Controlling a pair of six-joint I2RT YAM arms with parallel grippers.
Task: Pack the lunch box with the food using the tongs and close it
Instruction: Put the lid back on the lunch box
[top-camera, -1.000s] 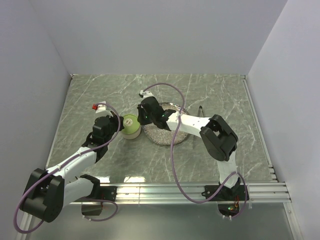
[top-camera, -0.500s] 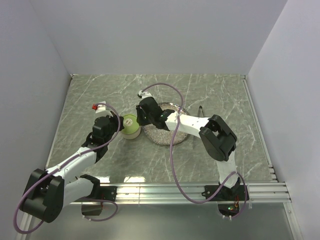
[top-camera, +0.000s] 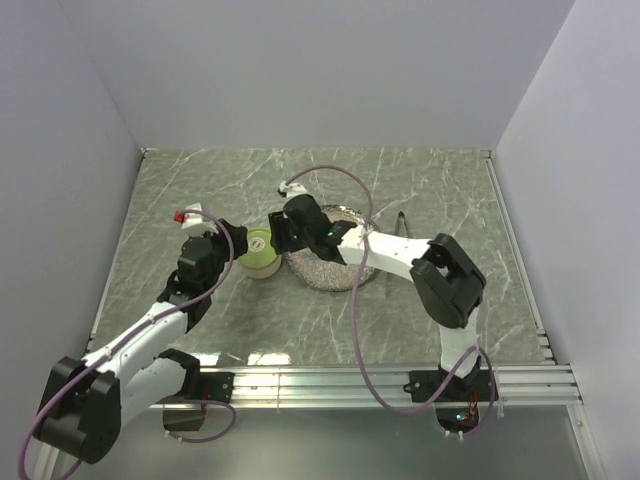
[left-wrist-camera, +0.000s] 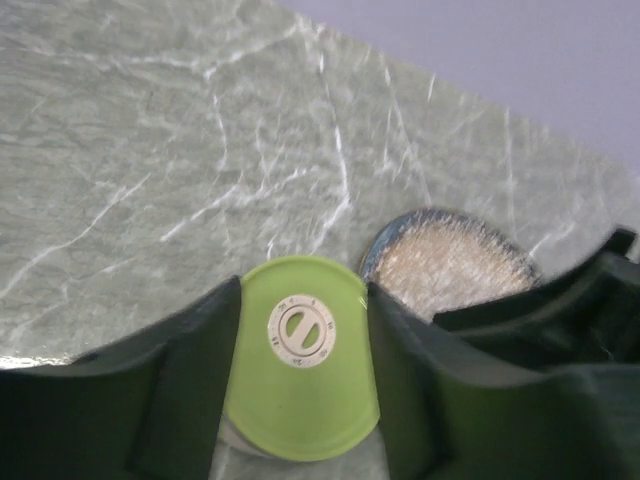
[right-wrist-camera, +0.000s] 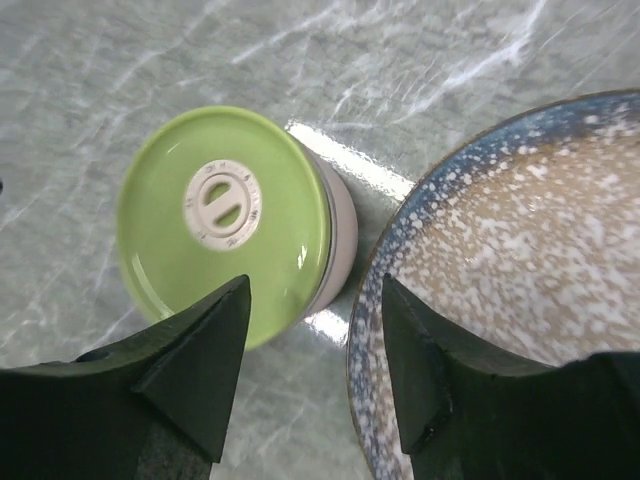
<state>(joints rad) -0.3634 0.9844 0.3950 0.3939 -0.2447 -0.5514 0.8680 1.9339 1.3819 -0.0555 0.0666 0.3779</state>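
Observation:
The lunch box (top-camera: 260, 250) stands left of the plate with its green lid (right-wrist-camera: 225, 215) on it. In the left wrist view the lid (left-wrist-camera: 300, 370) lies between my left gripper's (left-wrist-camera: 303, 290) spread fingers, which hide its two side edges. My left gripper (top-camera: 238, 250) is open at the box's left side. My right gripper (right-wrist-camera: 316, 285) is open, hanging over the gap between the box and the plate with nothing between its fingers. The tongs (top-camera: 401, 225) lie on the table right of the plate. The food is out of view.
The speckled grey plate (top-camera: 320, 272) sits beside the lunch box; its inside (right-wrist-camera: 520, 260) shows no pieces. Both arms' purple cables (top-camera: 355, 300) loop over the table. Walls stand close on the left, back and right.
My left gripper has opened and its arm has drawn slightly back to the left. My right gripper has opened wider. The lunch box has stayed in place with its lid on.

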